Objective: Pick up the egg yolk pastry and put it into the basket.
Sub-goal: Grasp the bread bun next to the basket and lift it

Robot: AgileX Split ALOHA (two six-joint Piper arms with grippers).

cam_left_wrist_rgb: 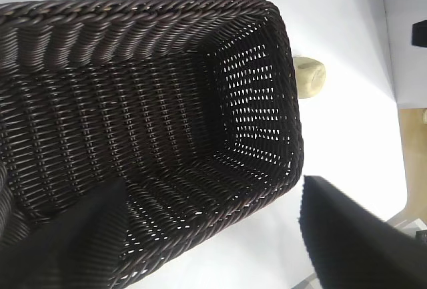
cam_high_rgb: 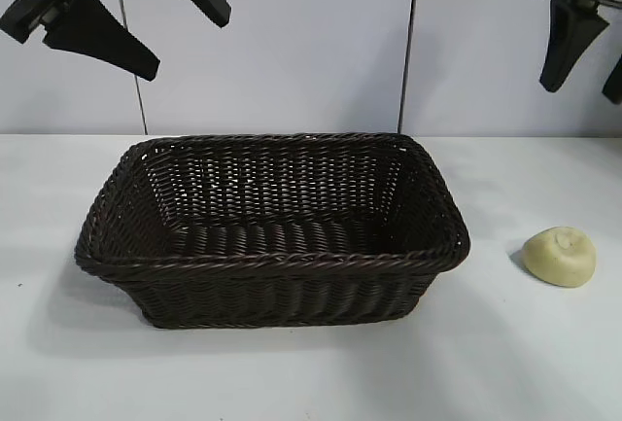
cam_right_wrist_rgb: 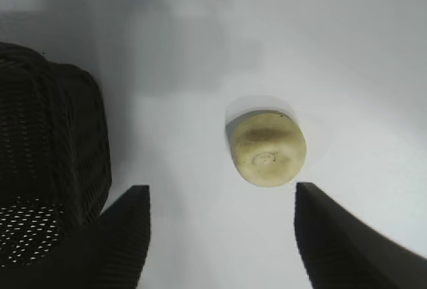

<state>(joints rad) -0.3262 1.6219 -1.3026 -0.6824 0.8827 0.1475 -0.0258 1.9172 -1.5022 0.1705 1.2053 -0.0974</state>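
Both hands hang high, left hand (cam_high_rgb: 146,8) and right hand (cam_high_rgb: 588,47) (fingers spread).

Dark brown woven wicker basket (cam_high_rgb: 272,275) with braided rim, pale yellow matte egg yolk pastry (cam_high_rgb: 560,256), plain white desk (cam_high_rgb: 311,372), black hands

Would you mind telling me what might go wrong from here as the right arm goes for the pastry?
1. The pastry is a smooth dome; the open right gripper, hanging above it, may squash it or let it slip.
2. The basket stands close beside the pastry, so a finger may catch its rim.
3. The left gripper hangs over the basket and could crowd the drop.
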